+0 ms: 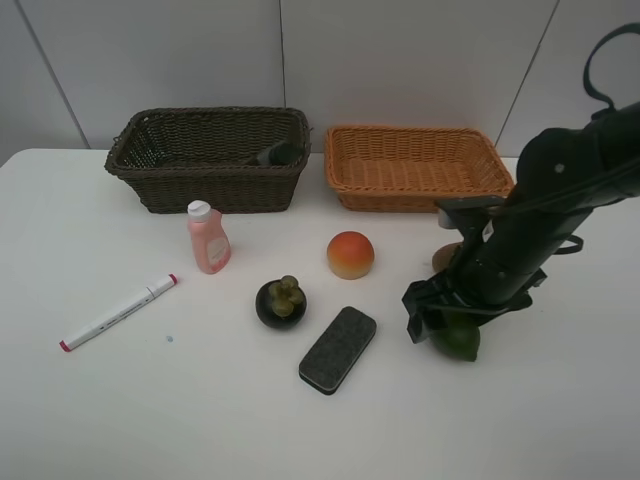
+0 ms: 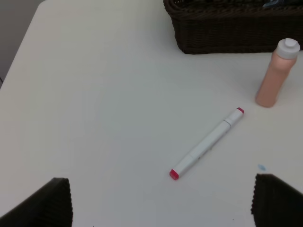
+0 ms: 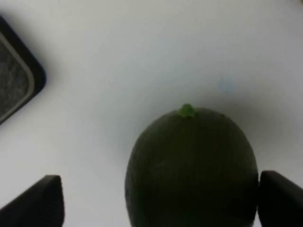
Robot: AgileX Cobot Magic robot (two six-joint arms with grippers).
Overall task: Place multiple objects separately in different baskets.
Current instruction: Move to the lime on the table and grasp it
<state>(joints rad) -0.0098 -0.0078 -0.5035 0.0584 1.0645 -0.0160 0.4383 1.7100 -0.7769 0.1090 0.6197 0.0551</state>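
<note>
The right gripper [image 3: 161, 194] stood spread wide around a round, dark green fruit [image 3: 189, 165] with 1 small stem nub near the table's [image 1: 100, 420] right edge, while the left gripper [image 2: 161, 198] gaped empty.

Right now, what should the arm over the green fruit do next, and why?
Probably close the right gripper on the green fruit: its jaws stand open on either side of it, and it lies on the table, not yet gripped.
</note>
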